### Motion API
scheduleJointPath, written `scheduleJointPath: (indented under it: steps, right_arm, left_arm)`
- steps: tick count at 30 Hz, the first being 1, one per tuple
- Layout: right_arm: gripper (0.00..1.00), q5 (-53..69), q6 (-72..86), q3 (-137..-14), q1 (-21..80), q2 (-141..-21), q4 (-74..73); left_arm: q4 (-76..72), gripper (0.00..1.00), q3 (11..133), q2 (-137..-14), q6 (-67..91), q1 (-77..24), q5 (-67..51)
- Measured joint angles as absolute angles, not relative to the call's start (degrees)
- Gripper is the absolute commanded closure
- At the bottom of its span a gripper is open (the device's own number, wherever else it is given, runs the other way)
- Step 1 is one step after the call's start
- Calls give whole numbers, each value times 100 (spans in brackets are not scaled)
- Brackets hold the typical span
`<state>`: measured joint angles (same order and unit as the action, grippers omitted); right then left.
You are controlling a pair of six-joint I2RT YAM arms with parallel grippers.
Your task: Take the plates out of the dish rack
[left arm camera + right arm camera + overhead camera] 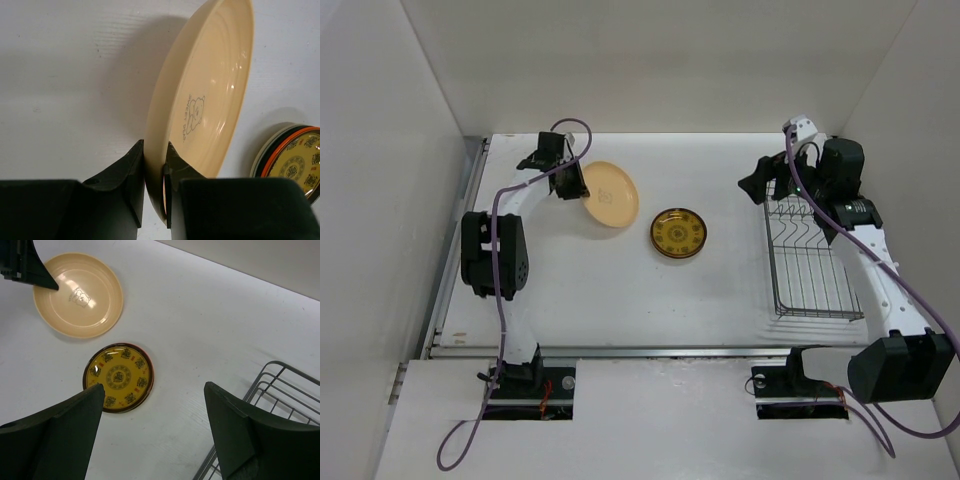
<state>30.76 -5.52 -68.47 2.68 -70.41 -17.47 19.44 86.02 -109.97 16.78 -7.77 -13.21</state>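
The larger plain tan plate (610, 194) lies at the back left of the table, with a small bear mark inside it (210, 95). My left gripper (568, 182) is shut on its left rim, one finger on each side (154, 152). The gold-patterned dark plate (678, 232) lies flat in the middle, to the right of the tan one (294, 162). Both also show in the right wrist view, tan (80, 297) and gold (119, 376). My right gripper (757, 183) is open and empty above the table, left of the dish rack's far end (154, 390). The silver wire dish rack (810, 268) shows no plates.
White walls close in the table at the back and both sides. The rack's corner (280, 385) is just right of my right gripper's fingers. A metal rail runs along the table's near edge (650, 350).
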Motion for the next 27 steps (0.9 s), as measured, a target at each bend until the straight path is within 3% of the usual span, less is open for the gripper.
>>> scheduleJointPath:
  steps: [5, 7, 11, 27]
  right_arm:
    - [14, 3118, -552, -6847, 259, -7041, -1750]
    - [14, 3155, -550, -6847, 235, -7041, -1750]
    - [14, 3192, -550, -6847, 193, -7041, -1750]
    - [14, 3288, -550, -6847, 145, -7041, -1750]
  left_arm:
    - [2104, 70, 8995, -11362, 1708, -777, -1317]
    - [2200, 65, 9021, -11498, 1706, -777, -1260]
    - [2473, 59, 9050, -11762, 1708, -760, -1107]
    - [2832, 51, 9201, -12001, 1708, -727, -499]
